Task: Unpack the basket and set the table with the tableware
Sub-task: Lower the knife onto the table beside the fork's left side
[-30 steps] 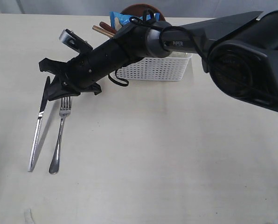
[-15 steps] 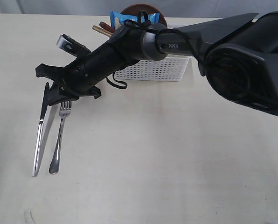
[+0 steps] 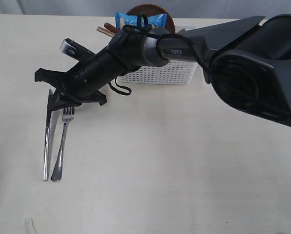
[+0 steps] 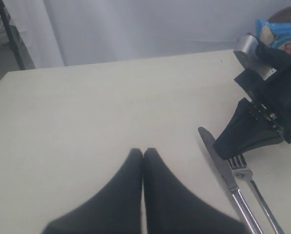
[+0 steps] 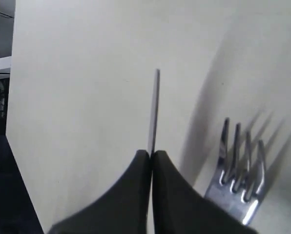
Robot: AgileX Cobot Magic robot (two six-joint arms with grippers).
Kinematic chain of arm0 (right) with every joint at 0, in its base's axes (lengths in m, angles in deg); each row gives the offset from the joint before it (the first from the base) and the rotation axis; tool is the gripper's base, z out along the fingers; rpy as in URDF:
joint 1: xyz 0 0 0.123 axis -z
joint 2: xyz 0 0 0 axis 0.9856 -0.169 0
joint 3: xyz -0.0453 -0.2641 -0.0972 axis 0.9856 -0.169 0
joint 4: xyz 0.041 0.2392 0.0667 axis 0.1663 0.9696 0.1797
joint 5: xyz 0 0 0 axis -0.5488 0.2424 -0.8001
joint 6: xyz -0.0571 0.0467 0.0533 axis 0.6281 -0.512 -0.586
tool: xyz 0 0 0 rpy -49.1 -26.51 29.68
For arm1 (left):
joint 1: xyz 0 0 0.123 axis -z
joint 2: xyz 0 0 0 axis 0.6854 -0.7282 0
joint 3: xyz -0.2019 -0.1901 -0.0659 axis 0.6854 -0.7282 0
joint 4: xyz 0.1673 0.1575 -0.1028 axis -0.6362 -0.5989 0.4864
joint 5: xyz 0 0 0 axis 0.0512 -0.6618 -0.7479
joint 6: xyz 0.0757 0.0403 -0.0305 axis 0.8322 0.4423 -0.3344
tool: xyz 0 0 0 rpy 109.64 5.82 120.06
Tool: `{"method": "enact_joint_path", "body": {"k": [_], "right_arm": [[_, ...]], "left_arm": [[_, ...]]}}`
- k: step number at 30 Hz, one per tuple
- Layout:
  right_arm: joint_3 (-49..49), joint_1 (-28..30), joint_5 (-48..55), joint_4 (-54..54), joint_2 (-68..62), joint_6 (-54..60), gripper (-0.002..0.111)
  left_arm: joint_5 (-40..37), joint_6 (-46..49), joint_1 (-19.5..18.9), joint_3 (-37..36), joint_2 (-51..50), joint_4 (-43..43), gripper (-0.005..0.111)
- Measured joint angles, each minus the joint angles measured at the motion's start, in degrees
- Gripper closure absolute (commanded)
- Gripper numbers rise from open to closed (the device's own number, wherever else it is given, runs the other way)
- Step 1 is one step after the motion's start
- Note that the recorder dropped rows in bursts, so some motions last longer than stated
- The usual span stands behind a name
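Pinching the slim steel knife (image 3: 47, 141) by its blade tip, edge-on, in the clenched right gripper (image 3: 52, 100). Lying just beside it on the plain off-white worktop (image 3: 160, 170), nearly parallel: the steel fork (image 3: 62, 146). Clenched on nothing, fingers pressed together: the left gripper (image 4: 143, 152). Standing behind the arm: the white perforated plastic basket (image 3: 160, 73).
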Motion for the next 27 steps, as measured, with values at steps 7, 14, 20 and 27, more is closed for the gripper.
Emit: {"method": "enact_joint_path", "body": {"k": [7,14,20,27], "right_arm": [[0.0,-0.12,-1.33,-3.77,0.0,-5.35,0.108],[0.0,-1.14,-4.13,-4.47,0.0,-12.67,0.108],[0.0,-3.78,-7.8,-5.65,0.0,-17.19,0.108],[0.0,-3.78,-8.44,-7.49,0.0,-19.99,0.108]], "left_arm": [[0.0,0.0,0.0,0.0,0.0,0.0,0.107],[0.0,0.0,0.0,0.0,0.0,0.0,0.107],[0.0,0.0,0.0,0.0,0.0,0.0,0.107],[0.0,0.0,0.0,0.0,0.0,0.0,0.107]]}}
